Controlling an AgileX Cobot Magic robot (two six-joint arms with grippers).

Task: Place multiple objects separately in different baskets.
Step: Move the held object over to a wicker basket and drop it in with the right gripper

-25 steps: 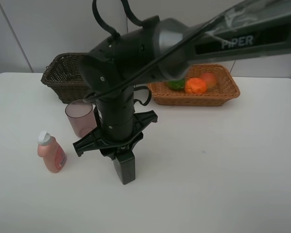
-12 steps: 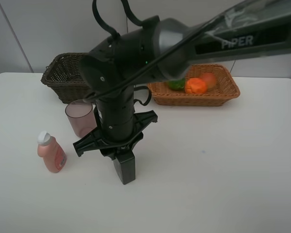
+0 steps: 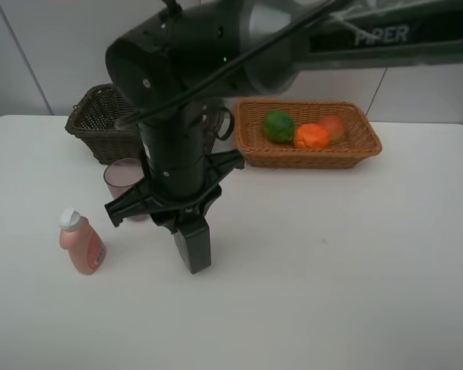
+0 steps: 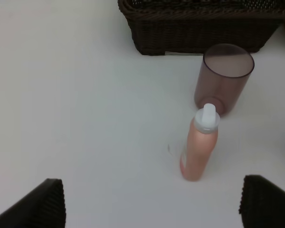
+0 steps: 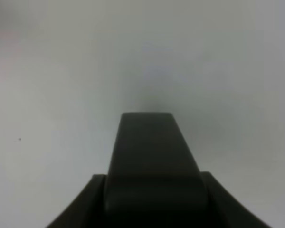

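My right gripper (image 3: 193,258) (image 5: 152,142) hangs closed on a dark block, tips pointing down just above the white table at centre left. Left of it stands the pink white-capped bottle (image 3: 81,243) (image 4: 199,147). The mauve cup (image 3: 123,181) (image 4: 225,78) stands behind that, partly hidden by the arm. The dark brown basket (image 3: 96,123) (image 4: 199,28) sits at the back left. In the light tan basket (image 3: 347,150) at the back right lie a green fruit (image 3: 278,126), a tangerine (image 3: 312,136) and a peach-like fruit (image 3: 333,125). My left gripper (image 4: 154,202) is open, facing the bottle from a short way off, and is outside the exterior view.
The right arm's thick black body (image 3: 185,69) reaches in from the upper right over the gap between the baskets. A white wall stands behind the table (image 3: 332,270).
The right arm has risen and shifted slightly left, carrying the dark block with it. The green fruit is now uncovered. Bottle, cup and baskets have not moved.
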